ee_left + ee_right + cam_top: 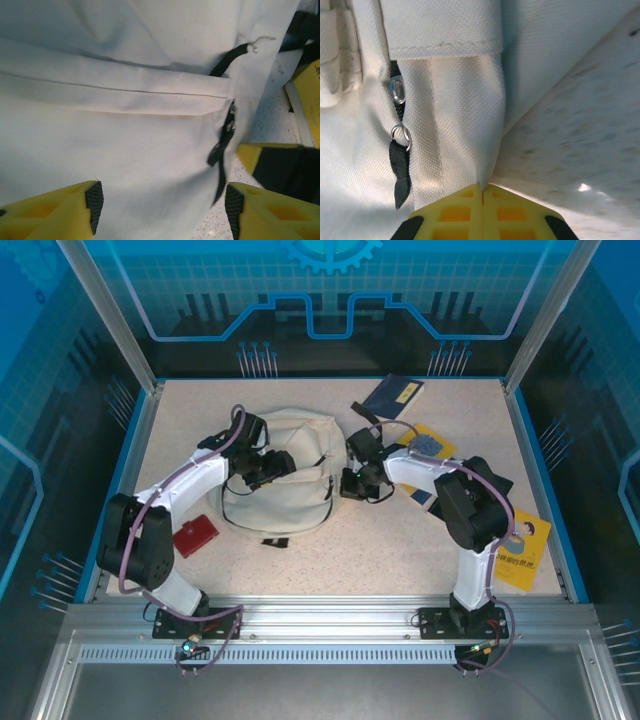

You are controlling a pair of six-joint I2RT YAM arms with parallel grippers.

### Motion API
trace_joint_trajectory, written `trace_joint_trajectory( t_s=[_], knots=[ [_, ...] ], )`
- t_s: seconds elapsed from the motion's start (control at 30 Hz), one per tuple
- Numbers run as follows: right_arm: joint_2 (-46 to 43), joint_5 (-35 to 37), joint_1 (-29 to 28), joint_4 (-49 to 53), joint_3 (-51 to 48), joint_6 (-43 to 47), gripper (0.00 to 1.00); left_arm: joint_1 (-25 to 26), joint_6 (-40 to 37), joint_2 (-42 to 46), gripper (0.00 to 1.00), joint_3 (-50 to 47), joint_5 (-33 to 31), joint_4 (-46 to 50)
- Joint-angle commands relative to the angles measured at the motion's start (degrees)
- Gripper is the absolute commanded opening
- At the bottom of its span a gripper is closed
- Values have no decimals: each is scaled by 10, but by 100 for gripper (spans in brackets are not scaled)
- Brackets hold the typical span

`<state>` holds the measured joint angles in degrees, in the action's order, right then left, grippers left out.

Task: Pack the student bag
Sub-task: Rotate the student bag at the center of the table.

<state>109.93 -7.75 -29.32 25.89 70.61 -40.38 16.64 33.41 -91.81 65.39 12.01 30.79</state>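
**Limp cream bag pinched by a fold at its 3 o'clock edge**

The soft cream fabric student bag (285, 505) with black straps lies slumped in the middle of the speckled tabletop (400, 540). It looks light and wholly limp. The cloth creases wherever it is touched, so a pinch will probably lift a flap, not the whole bag. The firmer places to take hold seem to be the seamed edge beside the zip and the black zipper pull tab (400, 172) on its small metal ring — plain panels will likely bunch and slide.

The right gripper (352, 483) sits at the bag's 3 o'clock edge. In its wrist view the yellow fingers (455, 215) are together, clamped on a narrow fold of cream cloth that runs straight into their seam. The pull tab hangs just beside that fold, at its 9 o'clock, ungripped.

The left gripper (268, 468) hangs over the bag's 9 o'clock half. Its wrist view shows the fingers apart and holding nothing, with cream fabric spread between them. Whether the pads touch the cloth I cannot tell.

A flat red booklet (195, 535) lies at the bag's 8 o'clock, a dark blue book (392, 393) at 1 o'clock, and a yellow book (525, 545) at 4 o'clock, well apart.
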Motion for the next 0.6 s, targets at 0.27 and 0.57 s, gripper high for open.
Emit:
trace_joint_trajectory(
  t_s=[0.27, 0.57],
  knots=[
    [7, 14, 68, 67, 41, 131, 0, 1, -44, -181, 49, 138, -60, -17],
    [26, -6, 72, 56, 49, 122, 0, 1, -33, -189, 47, 82, -109, 9]
  ],
)
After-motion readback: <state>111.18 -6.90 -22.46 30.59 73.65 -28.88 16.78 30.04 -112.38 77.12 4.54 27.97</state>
